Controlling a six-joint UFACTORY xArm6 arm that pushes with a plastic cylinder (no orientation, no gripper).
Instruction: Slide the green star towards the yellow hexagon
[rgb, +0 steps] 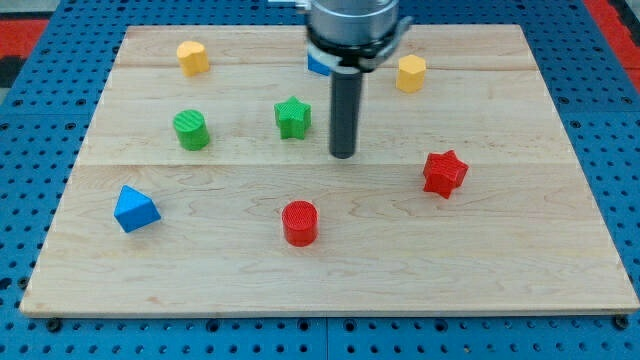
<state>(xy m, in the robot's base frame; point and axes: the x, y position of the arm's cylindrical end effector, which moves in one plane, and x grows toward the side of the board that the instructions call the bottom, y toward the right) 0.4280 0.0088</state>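
Observation:
The green star (292, 117) lies on the wooden board (330, 260), above the middle. My tip (343, 154) rests on the board just to the star's right and slightly below it, a small gap apart. The yellow hexagon (410, 73) sits near the view's top, right of the arm. A second yellow block (193, 57) stands at the top left; its shape is unclear.
A green cylinder (191, 130) is left of the star. A red cylinder (299, 222) is below the middle. A red star (444, 173) is at the right. A blue triangular block (135, 209) is at the lower left. A blue block (318, 64) is partly hidden behind the arm.

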